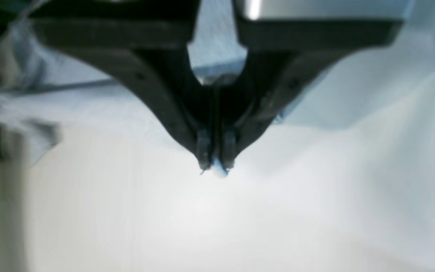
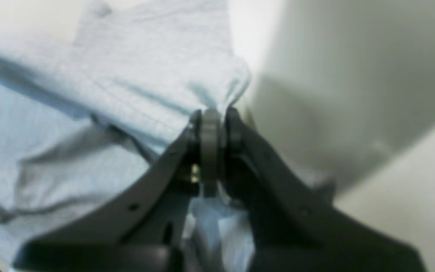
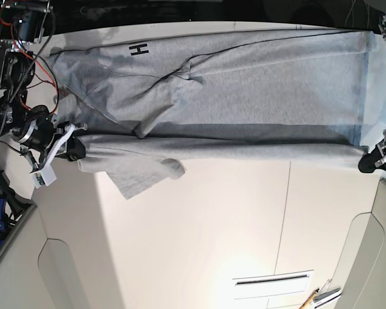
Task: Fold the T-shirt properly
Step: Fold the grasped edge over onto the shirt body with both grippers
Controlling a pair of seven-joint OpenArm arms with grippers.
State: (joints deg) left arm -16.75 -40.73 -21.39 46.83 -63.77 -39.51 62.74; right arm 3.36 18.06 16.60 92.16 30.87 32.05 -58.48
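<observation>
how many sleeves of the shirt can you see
1 for certain. On the T-shirt, a short sleeve hangs off the folded edge toward the base view's lower left. The other may be hidden in the folds.

Left gripper (image 1: 216, 166): jaws pinched on the T-shirt (image 3: 244, 84) hem.
Right gripper (image 2: 210, 117): jaws clamped on the T-shirt's shoulder edge.

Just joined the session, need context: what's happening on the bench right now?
Both arms are working the grey T-shirt, which lies spread across the white table. The right gripper has its jaws shut on the shirt near a sleeve; the left gripper is shut on fabric at the opposite end. One long edge is folded over, a sleeve sticks out, and the fold is unfinished.
</observation>
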